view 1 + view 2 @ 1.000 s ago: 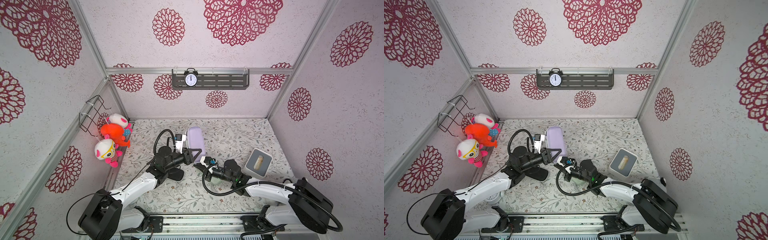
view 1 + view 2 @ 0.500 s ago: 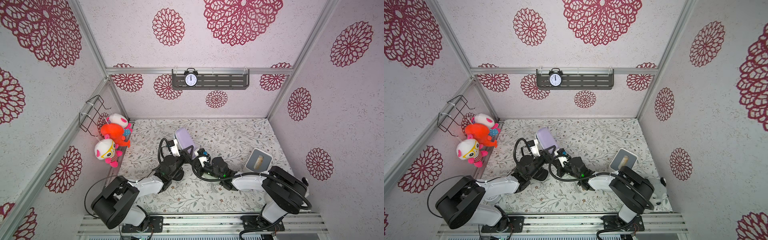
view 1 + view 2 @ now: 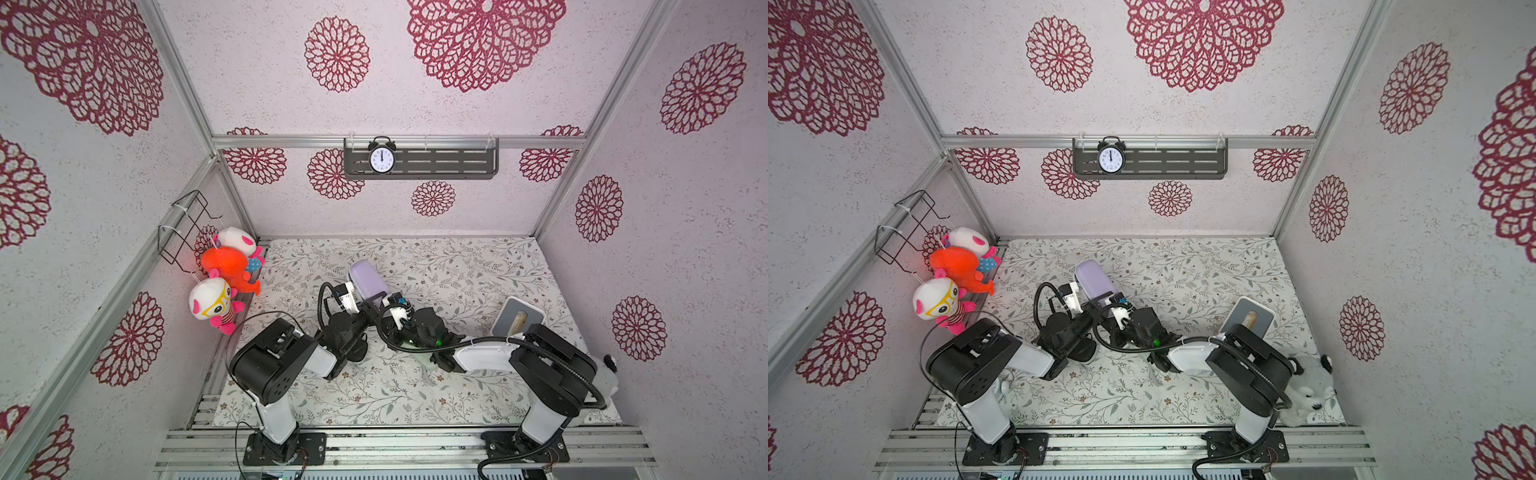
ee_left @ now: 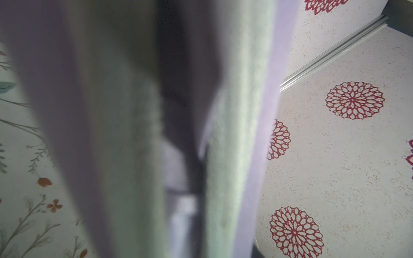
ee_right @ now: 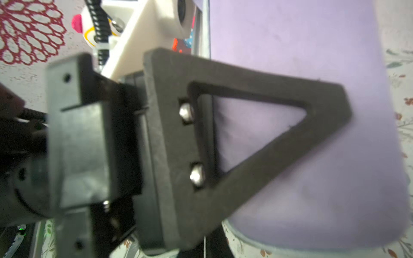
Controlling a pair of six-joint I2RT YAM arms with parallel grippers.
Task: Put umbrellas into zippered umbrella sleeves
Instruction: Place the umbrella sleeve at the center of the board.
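Note:
The lilac zippered umbrella sleeve [image 3: 368,281] [image 3: 1094,279] stands tilted off the mat at mid-table. My left gripper [image 3: 368,305] [image 3: 1096,301] is shut across it; its triangular finger [image 5: 165,145] lies flat on the lilac shell [image 5: 312,55]. The left wrist view looks along the sleeve's edge: the pale grey lining [image 4: 232,134] shows, with a narrow dark gap between the halves. My right gripper [image 3: 388,308] [image 3: 1116,308] is right at the sleeve's near end, jaws hidden. A black oblong piece [image 3: 358,353] lies under the left arm, a mint green one [image 3: 430,363] under the right. No umbrella is clearly visible.
A white box with a grey top [image 3: 517,318] stands at the right of the mat, close to the right arm's elbow. A grey plush animal [image 3: 1308,386] sits at the front right corner. Plush toys [image 3: 224,266] hang on the left wall.
Both arms have folded in and lowered their grippers. The lilac sleeve went a little left and tilted with them. Both grips look unchanged.

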